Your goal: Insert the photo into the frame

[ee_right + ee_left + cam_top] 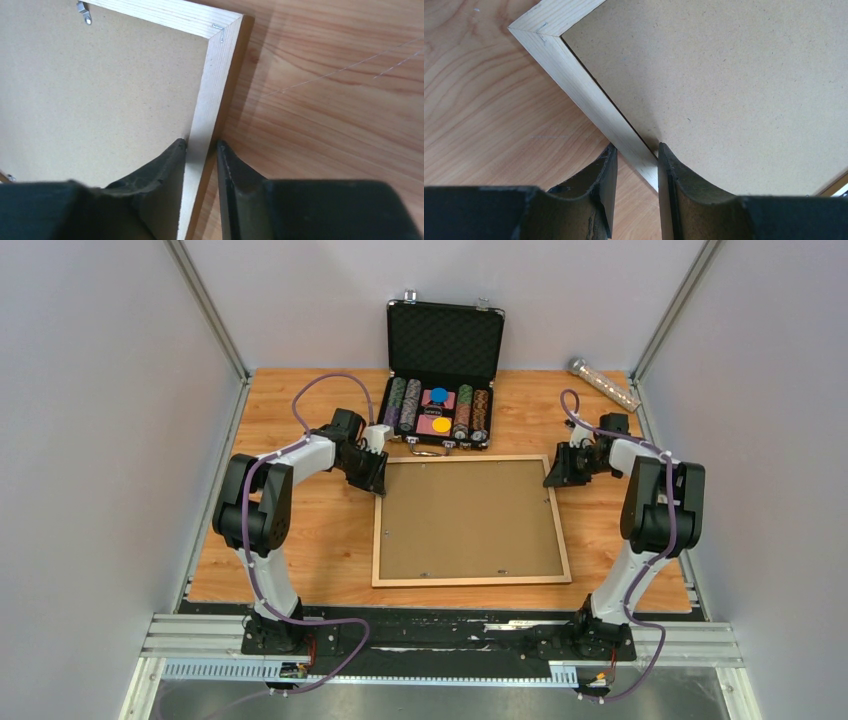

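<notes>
Probably late stage: photo unseen, maybe under backing (470, 520); frame (470, 581) face-down on worktop (310, 540), left claw (636, 150) and right claw (201, 144) each clamped on a side rail.

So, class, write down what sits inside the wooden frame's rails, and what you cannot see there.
A brown fibreboard backing panel fills the frame, a small metal tab at its edge. Whatever lies beneath the panel is covered, so no photo shows.

The frame (470, 581) lies face-down on the tabletop (300, 530), with the left hand (372, 468) and the right hand (560, 472) at its far corners.
</notes>
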Controlling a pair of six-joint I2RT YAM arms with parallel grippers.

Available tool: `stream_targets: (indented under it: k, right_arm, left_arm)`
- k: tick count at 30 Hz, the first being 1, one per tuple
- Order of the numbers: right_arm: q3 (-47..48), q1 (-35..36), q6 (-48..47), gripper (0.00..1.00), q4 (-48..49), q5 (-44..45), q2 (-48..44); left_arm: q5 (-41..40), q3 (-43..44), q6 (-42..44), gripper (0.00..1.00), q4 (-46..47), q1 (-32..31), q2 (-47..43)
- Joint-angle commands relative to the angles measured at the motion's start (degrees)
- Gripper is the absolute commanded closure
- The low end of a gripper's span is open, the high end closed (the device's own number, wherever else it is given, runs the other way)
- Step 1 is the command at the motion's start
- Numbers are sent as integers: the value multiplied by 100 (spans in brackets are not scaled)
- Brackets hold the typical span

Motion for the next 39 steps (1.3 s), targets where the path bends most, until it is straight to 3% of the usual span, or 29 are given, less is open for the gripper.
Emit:
stream_targets:
  k: [1,7,9,10,12,17,23,30,39]
  right_arm:
    - [-135,35,107,78,276,670,-107]
    - [-29,-70,492,94,325,975,-65]
    - [3,-161,660,97,331,988,-25]
    - [13,-211,735,98,331,985,15]
    - [2,-323,891,100,331,974,70]
    - [-111,-623,1093,100,383,878,63]
    - [-211,-823,1094,100,424,787,-24]
    - [-274,-962,1085,100,427,682,-42]
    - [-284,-984,1069,100,419,738,-96]
  left_arm:
    - [-226,65,274,96,26,1,141]
    - [-165,132,332,85,9,-5,138]
    - [-96,193,334,75,-11,-5,158]
    - [-76,238,327,63,-16,-7,172]
    - [-24,310,302,51,-14,-13,182]
    - [178,433,330,25,-91,-33,159]
    - [440,411,449,6,-250,-219,82]
    - [671,205,534,4,-386,-786,-94]
    - [-116,-101,32,6,-550,-1403,-311]
